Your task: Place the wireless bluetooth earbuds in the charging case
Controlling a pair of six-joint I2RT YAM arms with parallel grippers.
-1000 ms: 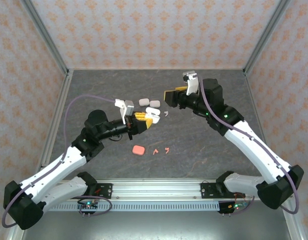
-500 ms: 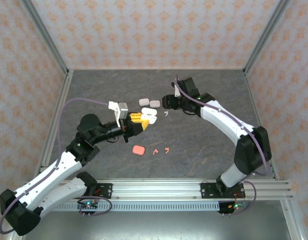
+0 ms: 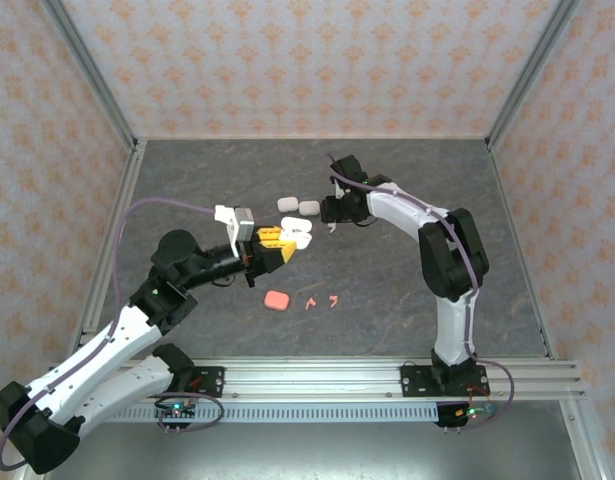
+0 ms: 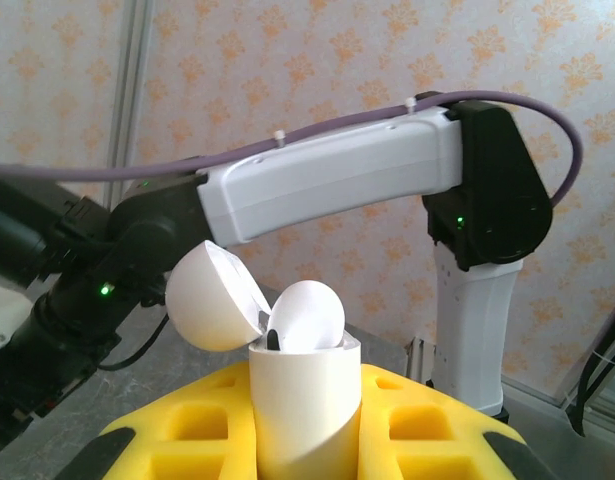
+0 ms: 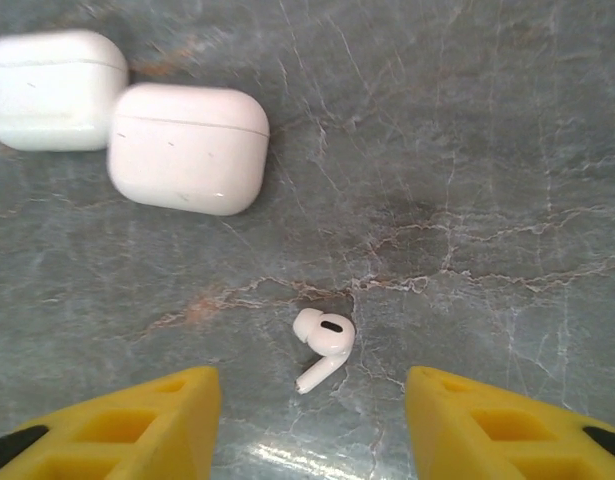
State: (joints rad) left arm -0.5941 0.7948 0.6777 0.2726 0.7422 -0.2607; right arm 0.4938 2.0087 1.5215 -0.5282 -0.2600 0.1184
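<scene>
- Top view: the left fingers (image 3: 271,239) grip a case (image 3: 298,234), lid open, over the middle of the surface (image 3: 407,280). A white earbud (image 3: 332,228) lies just beside it, to the right.
- Left wrist view: the case (image 4: 305,410) stands upright, squeezed tight.
- Right wrist view: the right fingers (image 5: 137,420) are open, one each side of the earbud (image 5: 324,346), not touching. This looks like the pick-up step. Next they must drop lower and pinch it.

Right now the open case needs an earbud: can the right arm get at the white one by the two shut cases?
Probably yes: the right gripper hangs open right above the earbud, nothing lying between them.
</scene>
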